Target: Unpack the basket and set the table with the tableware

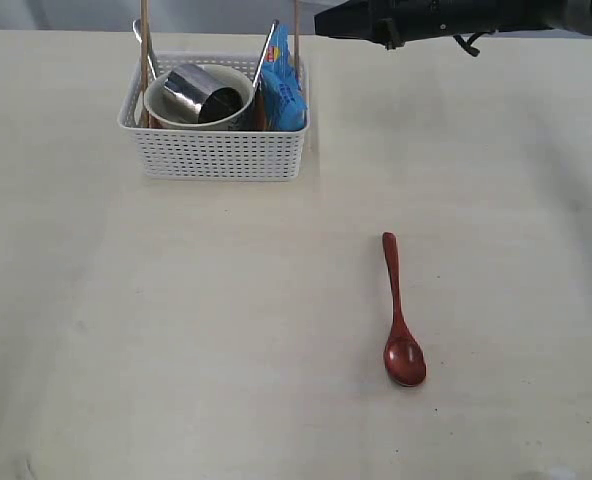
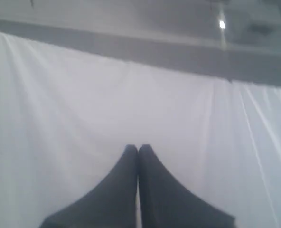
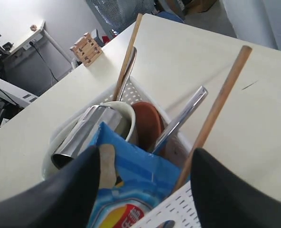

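The white basket (image 1: 216,150) stands at the back of the table (image 1: 206,340). It holds a cream bowl (image 1: 171,108) with a steel cup (image 1: 204,92) lying in it, a reddish-brown plate (image 3: 147,121), steel cutlery (image 3: 183,116), two wooden chopsticks (image 1: 144,40) (image 3: 216,109) and a blue chip bag (image 1: 286,85). The dark red spoon (image 1: 398,320) lies on the table, right of the middle. My right gripper (image 3: 146,152) hovers part open just right of the basket, its fingers pointing toward the chip bag without touching it. My left gripper (image 2: 138,148) is shut and empty, out of the exterior view.
The right arm (image 1: 446,20) reaches in along the table's far edge. The left wrist view shows a white curtain (image 2: 83,95). A small wooden block stack (image 3: 86,47) stands on the table's edge, and a desk (image 3: 17,52) beyond the table.
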Motion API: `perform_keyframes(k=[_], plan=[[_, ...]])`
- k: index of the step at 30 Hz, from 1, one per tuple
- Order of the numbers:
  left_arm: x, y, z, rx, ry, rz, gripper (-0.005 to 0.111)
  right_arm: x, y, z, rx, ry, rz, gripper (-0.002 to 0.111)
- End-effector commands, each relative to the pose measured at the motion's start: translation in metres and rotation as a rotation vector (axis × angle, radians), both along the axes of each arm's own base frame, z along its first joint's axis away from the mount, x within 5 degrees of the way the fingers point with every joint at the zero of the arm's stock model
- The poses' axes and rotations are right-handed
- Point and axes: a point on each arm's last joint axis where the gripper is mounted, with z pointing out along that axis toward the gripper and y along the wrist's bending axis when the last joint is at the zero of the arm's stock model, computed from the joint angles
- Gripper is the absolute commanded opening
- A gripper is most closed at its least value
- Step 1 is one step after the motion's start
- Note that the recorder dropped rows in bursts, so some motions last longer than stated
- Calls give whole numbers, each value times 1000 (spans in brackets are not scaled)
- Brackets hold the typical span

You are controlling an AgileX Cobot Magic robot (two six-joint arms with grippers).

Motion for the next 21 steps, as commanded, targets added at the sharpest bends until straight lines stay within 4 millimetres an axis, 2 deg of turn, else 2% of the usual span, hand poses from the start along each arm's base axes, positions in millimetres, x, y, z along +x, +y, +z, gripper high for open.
perform_keyframes(k=[1, 4, 6, 8, 11, 13, 15, 18, 21], plan=[[10, 20, 45, -210, 25, 116, 0, 0, -2, 8, 10, -12, 3, 54], [55, 19, 71, -201, 218, 133, 0, 0, -2, 8, 14, 5, -2, 54], [94, 17, 81, -179, 354, 135, 0, 0, -2, 8, 14, 7, -2, 54], [144, 14, 83, -159, 526, 134, 0, 0, -2, 8, 14, 7, -2, 54], [218, 9, 73, -111, 792, 119, 4, 0, -2, 8, 12, 7, -1, 54], [264, 6, 57, -95, 966, 105, 12, 0, -2, 8, 11, 7, -1, 54], [306, 2, 44, -81, 1115, 84, 24, 0, -2, 8, 10, 7, 0, 54], [354, -3, 33, -53, 1267, 54, 48, 0, -3, 8, 10, 7, -4, 54], [391, -5, 22, -38, 1355, 34, 61, 1, -5, 8, 10, 7, -8, 54]])
